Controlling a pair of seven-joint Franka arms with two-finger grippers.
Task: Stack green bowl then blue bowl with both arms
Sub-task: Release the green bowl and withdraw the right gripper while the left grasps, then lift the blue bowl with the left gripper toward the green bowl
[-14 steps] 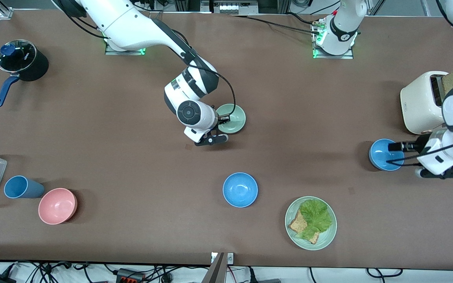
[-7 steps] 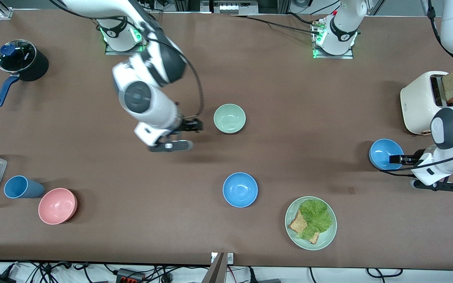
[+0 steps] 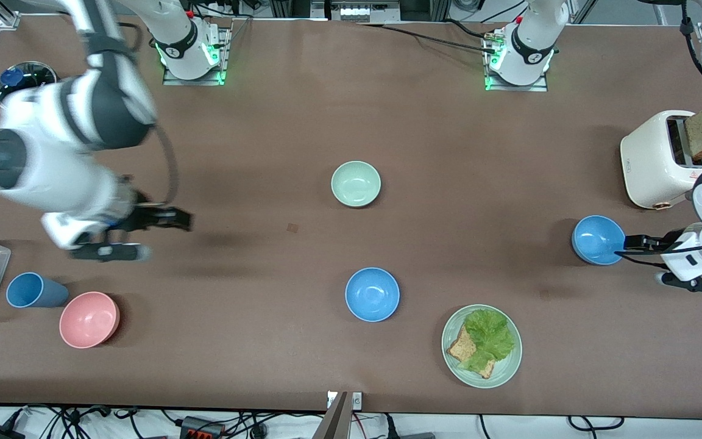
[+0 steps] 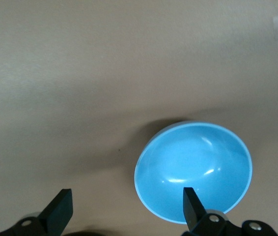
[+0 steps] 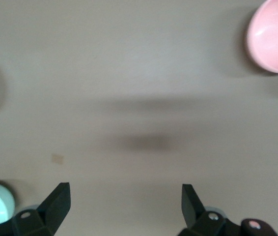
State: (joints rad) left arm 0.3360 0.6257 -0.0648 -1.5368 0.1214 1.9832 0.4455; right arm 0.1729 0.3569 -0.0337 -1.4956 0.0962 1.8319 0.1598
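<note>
my left claw at the blue bowl, the green bowl waiting mid-tabletop

the relation that matters: the blue bowl [image 3: 598, 239] i mean to lift sits just beside my left claw [image 3: 630, 242], on the side toward the middle of the tabletop [image 3: 448, 152]. in the left wrist view one fingertip [image 4: 192, 205] stands over that bowl's rim and the other is well clear of it on bare surface, so the rim lies between my fingers. my left claw is spread wide and holds nothing. a bowl is round, so no long axis dictates my approach; only the rim line counts.

the green bowl [image 3: 356, 183] rests upright near the centre of the tabletop, well apart from both claws. a second blue bowl [image 3: 372, 294] lies nearer the front camera than the green one. my left arm is plainly the closer one to the blue bowl at its end of the tabletop.

my right claw [image 3: 171, 219] hangs over bare tabletop toward the right arm's end, fingers wide apart and empty, with the pink bowl [image 3: 89, 319] not far off.

writing: i can read none. the toaster [image 3: 659, 158] carries a small mark, too small to make out.
</note>
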